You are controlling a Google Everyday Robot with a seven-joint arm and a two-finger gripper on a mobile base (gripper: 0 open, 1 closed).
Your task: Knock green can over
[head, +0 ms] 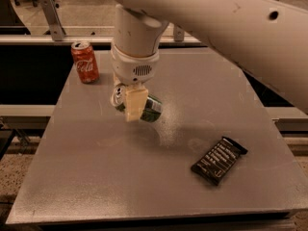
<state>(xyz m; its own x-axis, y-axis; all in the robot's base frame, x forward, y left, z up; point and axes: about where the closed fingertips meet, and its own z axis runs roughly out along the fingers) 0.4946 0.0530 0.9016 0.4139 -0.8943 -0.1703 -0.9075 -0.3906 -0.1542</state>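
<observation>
The green can (153,109) is held tilted on its side between my gripper's fingers above the grey table (96,177), left of the middle, with its silver top (117,97) facing left. My gripper (134,104) hangs straight down from the large white arm, right over the can. One cream finger (135,105) crosses in front of the can's middle and hides part of it. The other finger is hidden.
A red Coca-Cola can (85,61) stands upright at the table's back left. A dark snack bar wrapper (219,160) lies flat at the front right. A metal rail runs behind the table. The white arm spans the upper right.
</observation>
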